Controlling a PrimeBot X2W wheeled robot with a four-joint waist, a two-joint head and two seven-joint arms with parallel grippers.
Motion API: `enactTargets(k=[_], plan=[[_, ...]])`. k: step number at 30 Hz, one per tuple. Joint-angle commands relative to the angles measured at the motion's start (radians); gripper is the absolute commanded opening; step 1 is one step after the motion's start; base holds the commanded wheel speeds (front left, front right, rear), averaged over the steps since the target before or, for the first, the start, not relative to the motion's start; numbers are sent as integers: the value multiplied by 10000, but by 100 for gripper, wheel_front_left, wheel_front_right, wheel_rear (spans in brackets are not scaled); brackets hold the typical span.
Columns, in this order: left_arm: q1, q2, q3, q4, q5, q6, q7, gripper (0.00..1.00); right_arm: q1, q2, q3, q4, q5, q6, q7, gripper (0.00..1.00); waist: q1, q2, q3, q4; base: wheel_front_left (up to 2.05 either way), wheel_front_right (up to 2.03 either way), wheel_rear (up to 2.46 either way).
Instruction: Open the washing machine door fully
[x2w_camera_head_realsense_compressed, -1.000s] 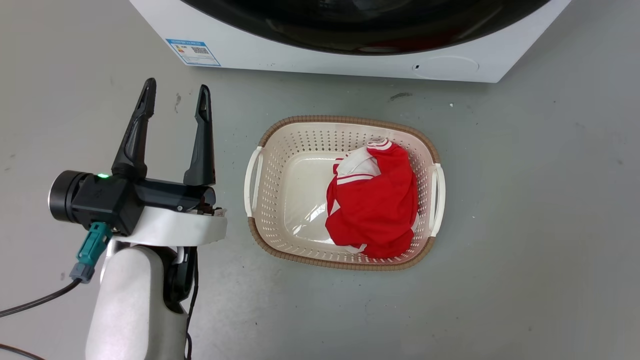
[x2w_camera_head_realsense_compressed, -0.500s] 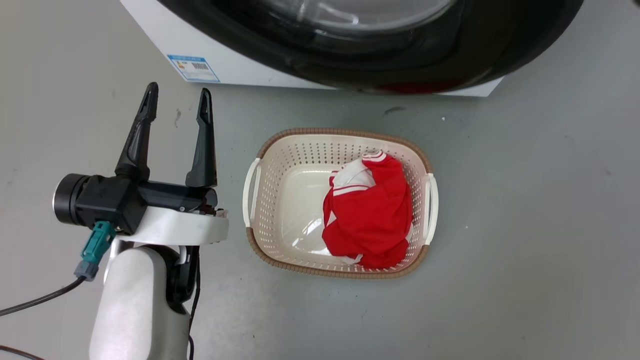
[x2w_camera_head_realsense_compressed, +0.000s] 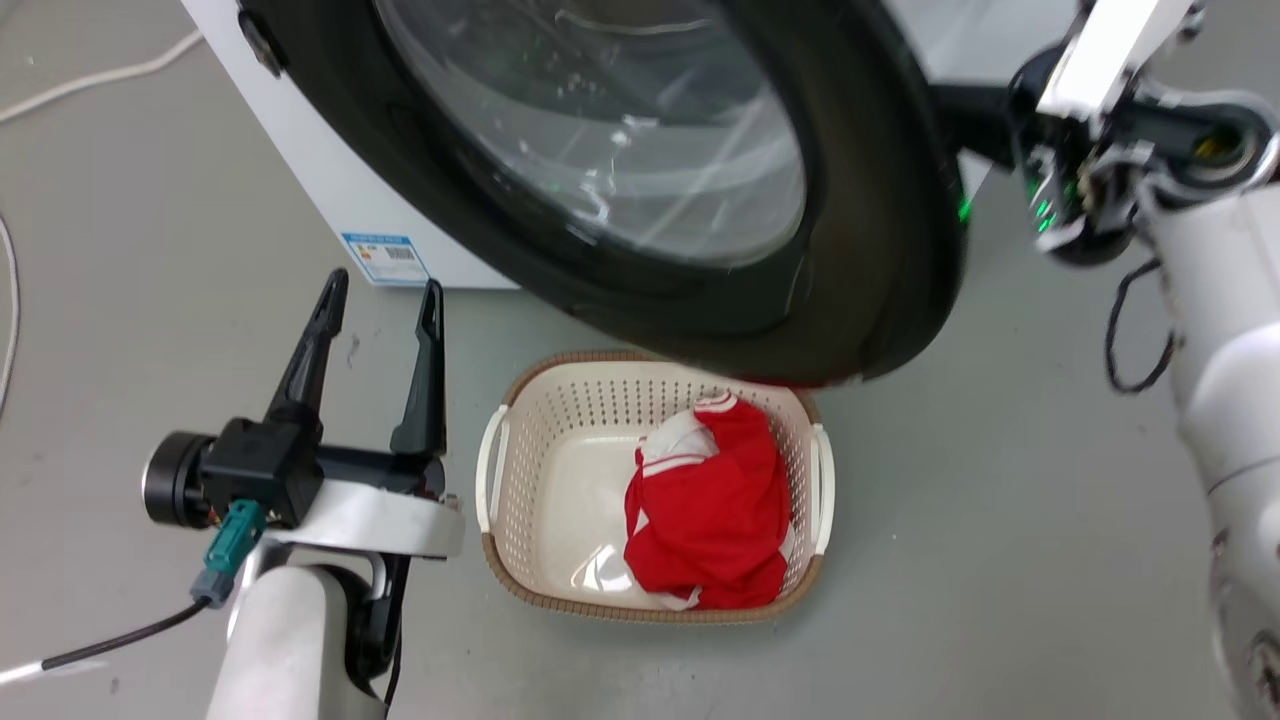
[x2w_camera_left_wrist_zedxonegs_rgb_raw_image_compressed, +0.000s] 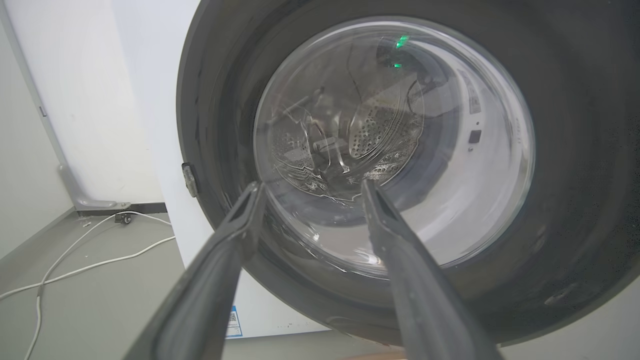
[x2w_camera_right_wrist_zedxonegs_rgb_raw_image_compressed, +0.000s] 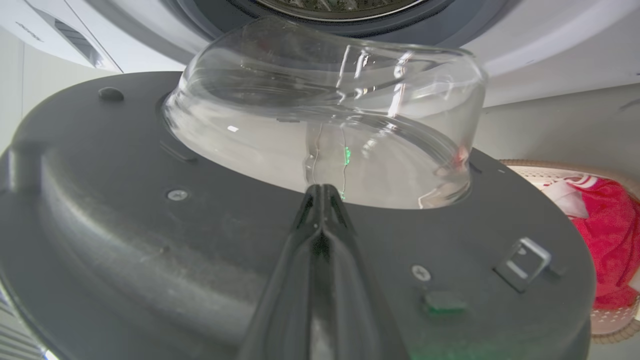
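Note:
The washing machine door (x2w_camera_head_realsense_compressed: 860, 250) is a big glossy black ring around a clear glass window (x2w_camera_head_realsense_compressed: 620, 130). It stands swung out from the white machine (x2w_camera_head_realsense_compressed: 320, 170), its lower edge over the basket. In the right wrist view my right gripper (x2w_camera_right_wrist_zedxonegs_rgb_raw_image_compressed: 323, 192) is shut, its tips against the door's grey inner face (x2w_camera_right_wrist_zedxonegs_rgb_raw_image_compressed: 150, 235) just below the glass bowl (x2w_camera_right_wrist_zedxonegs_rgb_raw_image_compressed: 325, 115). My right wrist (x2w_camera_head_realsense_compressed: 1080, 180) shows behind the door's edge. My left gripper (x2w_camera_head_realsense_compressed: 385, 290) hangs open and empty over the floor, facing the door's outer side (x2w_camera_left_wrist_zedxonegs_rgb_raw_image_compressed: 575, 150).
A cream laundry basket (x2w_camera_head_realsense_compressed: 500, 470) with a red and white garment (x2w_camera_head_realsense_compressed: 710, 500) sits on the grey floor under the door. A white cable (x2w_camera_head_realsense_compressed: 90, 75) lies on the floor at the left. The door's latch hook (x2w_camera_right_wrist_zedxonegs_rgb_raw_image_compressed: 522, 260) sticks out near its edge.
The head camera has tilted up. The door has swung further out from the machine, over the basket. My right arm has come into view behind it. The left gripper stays open.

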Motion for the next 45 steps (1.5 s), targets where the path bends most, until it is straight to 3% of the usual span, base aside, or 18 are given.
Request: enactTargets(k=[1, 17, 27, 34, 39, 45], plan=[[281, 37, 15, 76, -12, -20, -25, 100, 676, 238, 22, -294, 177, -2, 218, 0, 0, -1, -484, -99, 0, 0, 0], [1131, -82, -241, 417, -88, -21, -25, 100, 3613, 965, 483, -2702, 1146, -2, 1128, 0, 0, -1, -1679, -15, 0, 0, 0], [1282, -113, -497, 517, -90, -21, -25, 100, 5055, 1017, 2132, -4503, 2530, -2, 1022, 0, 0, -1, -1938, 164, 0, 0, 0], [1403, -136, -473, 500, -142, -21, -25, 100, 5623, 1005, 3274, -5277, 3220, -2, 385, 0, 0, -1, -2034, 156, 0, 0, 0], [1446, -148, -398, 466, -150, -21, -25, 100, 5821, 1000, 3518, -5530, 3518, -2, -202, 0, 0, -1, -2035, 110, 0, 0, 0], [1512, -155, -251, 443, -165, -21, -25, 100, 6393, 987, 2565, -5878, 3252, -2, -2948, 0, 0, -1, -2079, 32, 0, 0, 0]])
